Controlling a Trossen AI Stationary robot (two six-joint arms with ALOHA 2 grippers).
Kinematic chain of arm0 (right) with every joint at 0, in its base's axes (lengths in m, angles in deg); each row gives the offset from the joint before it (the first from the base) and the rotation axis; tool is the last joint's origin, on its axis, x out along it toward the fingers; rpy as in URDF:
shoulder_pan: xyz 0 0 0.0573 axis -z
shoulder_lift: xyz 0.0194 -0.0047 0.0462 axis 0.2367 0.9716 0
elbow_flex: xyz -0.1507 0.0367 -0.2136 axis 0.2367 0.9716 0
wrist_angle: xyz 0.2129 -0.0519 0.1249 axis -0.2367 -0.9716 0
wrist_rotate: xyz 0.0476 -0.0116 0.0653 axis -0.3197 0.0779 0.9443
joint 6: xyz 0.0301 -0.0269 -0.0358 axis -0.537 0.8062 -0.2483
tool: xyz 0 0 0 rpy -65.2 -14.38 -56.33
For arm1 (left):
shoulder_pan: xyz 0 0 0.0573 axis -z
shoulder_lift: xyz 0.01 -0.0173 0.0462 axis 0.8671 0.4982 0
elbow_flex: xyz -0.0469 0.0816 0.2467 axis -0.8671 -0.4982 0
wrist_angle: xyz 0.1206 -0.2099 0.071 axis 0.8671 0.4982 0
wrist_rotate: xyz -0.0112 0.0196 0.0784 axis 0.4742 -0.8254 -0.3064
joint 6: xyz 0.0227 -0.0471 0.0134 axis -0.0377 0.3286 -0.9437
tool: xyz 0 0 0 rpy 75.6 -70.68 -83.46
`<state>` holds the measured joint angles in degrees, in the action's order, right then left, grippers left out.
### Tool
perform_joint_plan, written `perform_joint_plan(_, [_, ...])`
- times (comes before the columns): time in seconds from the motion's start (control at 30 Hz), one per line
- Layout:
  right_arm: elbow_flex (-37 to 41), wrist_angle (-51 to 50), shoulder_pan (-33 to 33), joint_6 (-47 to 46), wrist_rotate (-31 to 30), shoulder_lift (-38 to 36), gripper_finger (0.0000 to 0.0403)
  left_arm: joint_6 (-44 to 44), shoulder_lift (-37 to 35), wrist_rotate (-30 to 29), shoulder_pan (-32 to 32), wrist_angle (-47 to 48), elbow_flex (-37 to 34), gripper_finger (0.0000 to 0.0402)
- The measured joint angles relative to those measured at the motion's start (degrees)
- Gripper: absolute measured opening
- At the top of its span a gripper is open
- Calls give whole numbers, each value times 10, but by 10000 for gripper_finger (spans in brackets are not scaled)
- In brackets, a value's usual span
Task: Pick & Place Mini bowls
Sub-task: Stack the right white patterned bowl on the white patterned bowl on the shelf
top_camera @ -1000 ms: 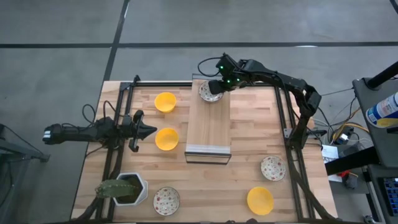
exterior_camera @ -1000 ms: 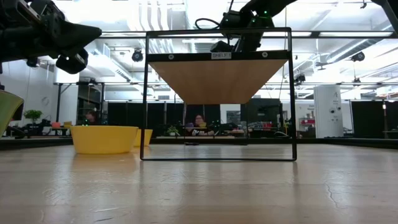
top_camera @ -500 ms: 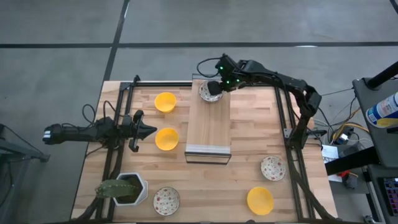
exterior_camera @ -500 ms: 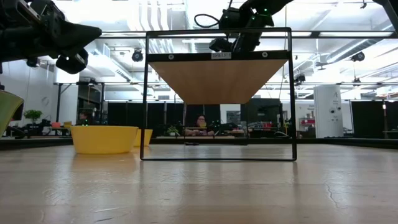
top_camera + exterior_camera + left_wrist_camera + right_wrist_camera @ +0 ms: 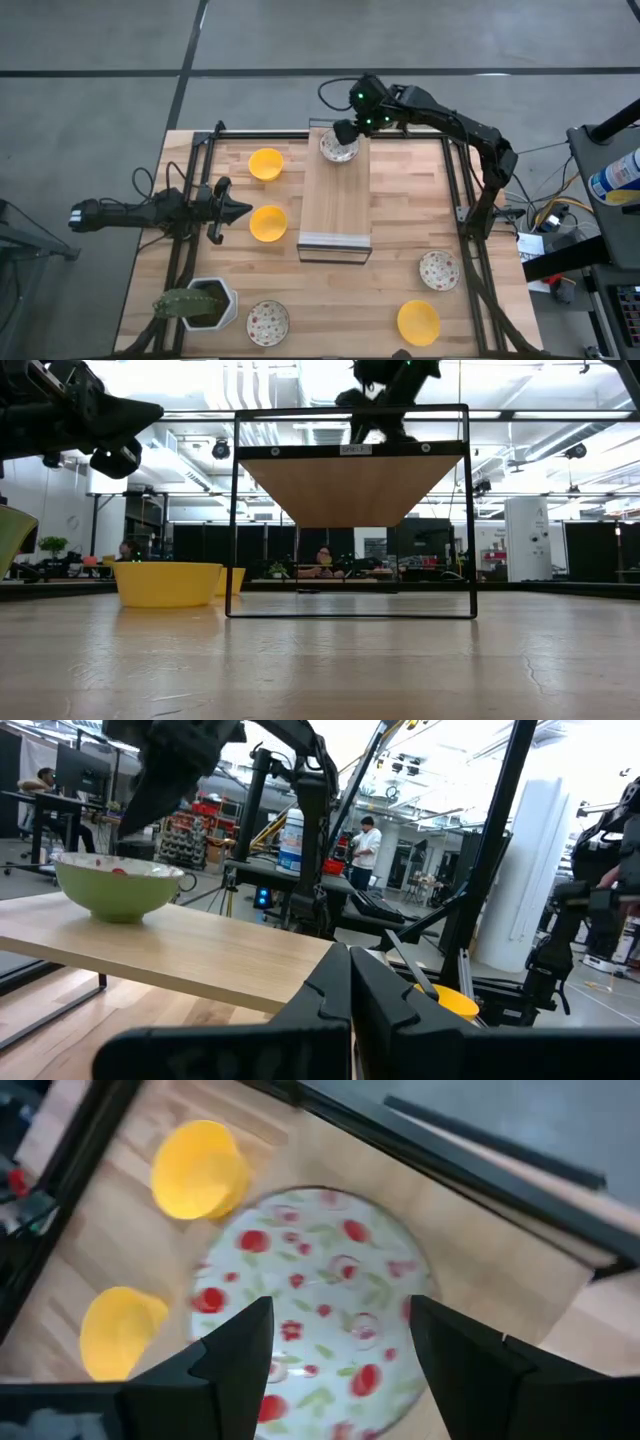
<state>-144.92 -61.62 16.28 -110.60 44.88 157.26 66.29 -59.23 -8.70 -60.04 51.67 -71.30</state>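
A white speckled mini bowl stands on its base at the far end of the wooden shelf top. My right gripper hangs open just above it. In the right wrist view its fingers stand apart over the bowl without touching it. My left gripper waits shut at the table's left, beside a yellow mini bowl. From the left wrist view the speckled bowl shows on the board, clear of the right gripper.
On the table are two more yellow bowls and two more speckled bowls. A white pot with a cactus is at the near left. Black frame rails run along both sides.
My right gripper has opened and let go of the speckled bowl, then risen a little and drawn back toward the table's far edge. The bowl stays where it was on the shelf's far end.
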Motion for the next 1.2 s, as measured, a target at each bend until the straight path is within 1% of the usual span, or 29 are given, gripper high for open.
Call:
perform_joint_plan(0.1, [-37,-42,-7,30,-12,0,222,0,0,0,0,0,0,0])
perform_joint_plan(0.17, [-64,-81,-11,33,-26,0,218,0,0,0,0,0,0,0])
perform_joint_plan(0.23, [-93,-115,-17,50,-26,0,215,0,0,0,0,0,0,0])
perform_joint_plan(0.3, [-121,-163,-26,86,-25,0,215,0,0,0,0,0,0,0])
perform_joint_plan(0.4, [-153,-262,-46,162,-22,-1,214,0,0,0,0,0,0,0])
perform_joint_plan(0.47, [-160,-319,-58,199,-23,-2,215,0,0,0,0,0,0,0])
perform_joint_plan(0.5, [-158,-322,-63,208,-21,-2,215,0,0,0,0,0,0,0])
perform_joint_plan(0.53, [-150,-312,-68,210,-12,-7,214,0,0,0,0,0,0,0])
perform_joint_plan(0.6, [-131,-321,-75,233,38,-23,214,0,0,0,0,0,0,0])
perform_joint_plan(0.63, [-125,-319,-82,242,52,-32,215,0,0,0,0,0,0,0])
perform_joint_plan(0.73, [-92,-319,-99,238,62,-63,214,0,0,0,0,0,0,0])
perform_joint_plan(0.8, [-67,-316,-111,253,72,-80,215,0,0,0,0,0,0,0])
perform_joint_plan(1.0, [43,-317,-158,275,73,-143,214,0,0,0,0,0,0,0])
perform_joint_plan(1.1, [112,-317,-184,278,51,-173,214,0,0,0,0,0,0,0])
perform_joint_plan(1.2, [184,-317,-209,279,46,-207,214,0,0,0,0,0,0,0])
